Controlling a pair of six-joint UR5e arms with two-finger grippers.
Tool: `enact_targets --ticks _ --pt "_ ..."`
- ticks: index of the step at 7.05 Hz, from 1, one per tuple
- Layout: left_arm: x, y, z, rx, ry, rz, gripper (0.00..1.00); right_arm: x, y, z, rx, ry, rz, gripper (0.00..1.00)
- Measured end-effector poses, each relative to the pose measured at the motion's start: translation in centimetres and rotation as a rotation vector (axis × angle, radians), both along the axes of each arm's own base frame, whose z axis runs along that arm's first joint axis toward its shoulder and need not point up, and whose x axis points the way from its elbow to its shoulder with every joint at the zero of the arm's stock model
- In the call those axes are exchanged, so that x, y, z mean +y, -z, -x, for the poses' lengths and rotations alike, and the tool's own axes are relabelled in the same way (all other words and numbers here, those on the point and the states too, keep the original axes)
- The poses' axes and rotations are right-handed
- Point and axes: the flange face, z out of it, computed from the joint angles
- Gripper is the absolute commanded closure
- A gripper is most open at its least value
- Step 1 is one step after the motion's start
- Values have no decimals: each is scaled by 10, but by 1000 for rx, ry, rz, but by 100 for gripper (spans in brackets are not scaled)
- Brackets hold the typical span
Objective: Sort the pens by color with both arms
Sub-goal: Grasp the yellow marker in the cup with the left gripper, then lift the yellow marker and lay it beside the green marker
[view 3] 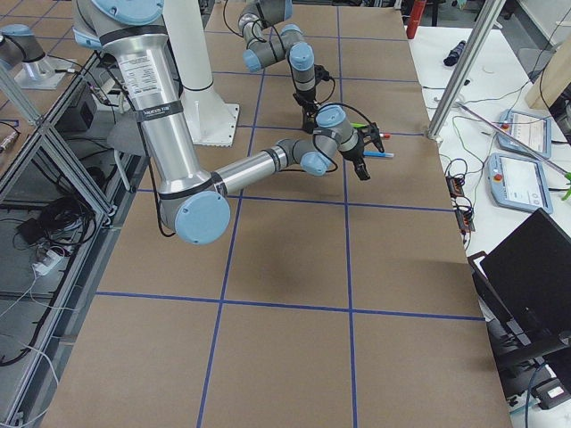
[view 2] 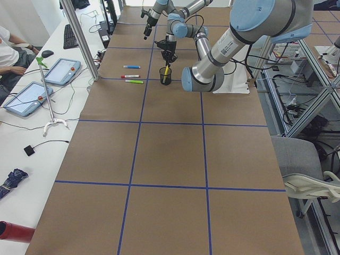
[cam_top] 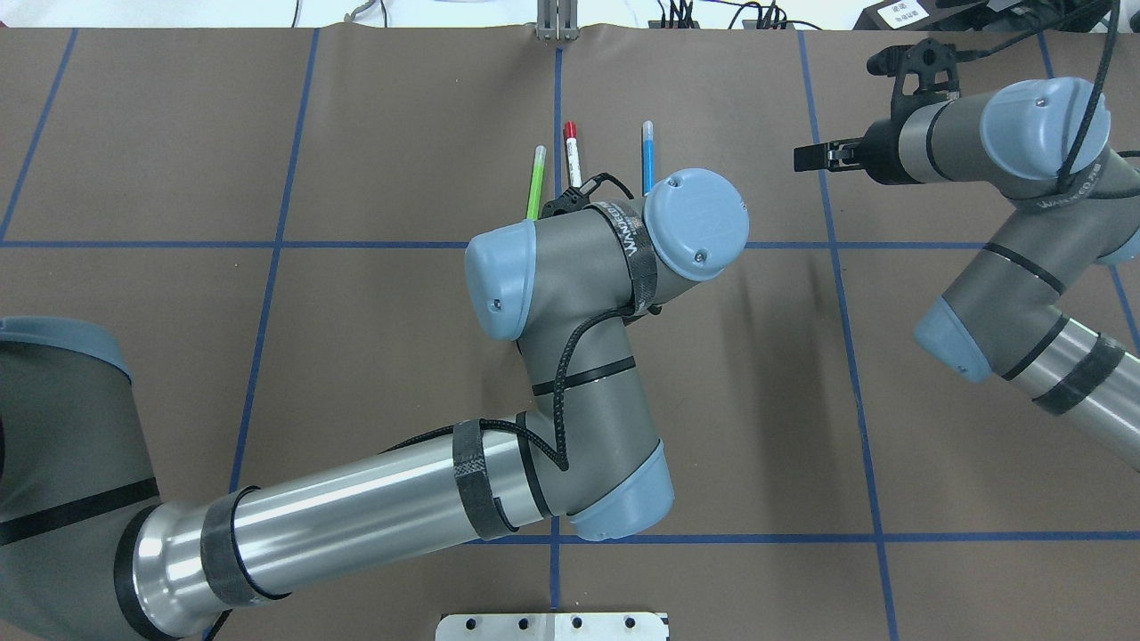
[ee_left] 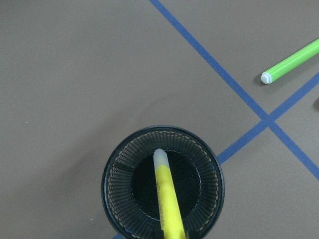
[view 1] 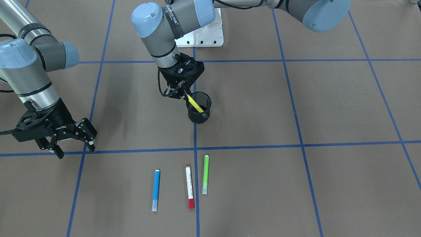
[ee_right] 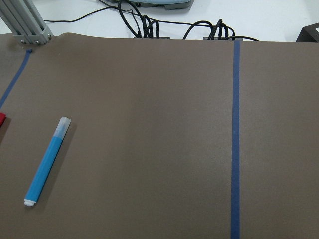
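My left gripper [view 1: 185,93] is shut on the upper end of the yellow pen [view 1: 194,103]. The pen slants down into the black mesh cup [view 1: 198,112] at the table's middle. In the left wrist view the yellow pen [ee_left: 167,199] points into the cup [ee_left: 112,164], its pale tip near the centre. Three pens lie side by side beyond the cup: blue [view 1: 156,190], white-bodied with red cap [view 1: 189,186], and light green [view 1: 205,174]. My right gripper [view 1: 76,149] hovers open and empty, off to the blue pen's side. The right wrist view shows the blue pen [ee_right: 46,162].
Blue tape lines [view 1: 195,148] divide the brown table into squares. The white mounting base [view 1: 204,36] sits behind the cup. An aluminium post [cam_top: 557,20] stands at the far edge. A side bench holds tablets [view 2: 62,70], and a person [view 2: 8,50] sits there.
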Motion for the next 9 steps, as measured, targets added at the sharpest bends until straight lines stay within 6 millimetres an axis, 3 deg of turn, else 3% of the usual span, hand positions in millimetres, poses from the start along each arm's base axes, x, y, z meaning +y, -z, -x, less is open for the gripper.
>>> enact_targets --ticks 1,3,5,7,9 --pt "0 11 15 24 4 -14 100 0 0 0 0 1 1 2" --pt "3 37 69 46 -13 -59 100 1 0 2 -1 3 0 2" --pt "4 45 120 62 -39 -147 100 2 3 3 -5 5 -6 2" --pt "-2 21 153 56 -70 -382 100 5 6 6 -10 11 -13 2" --pt "-18 -25 164 14 -131 -687 100 7 3 5 -8 9 -13 2"
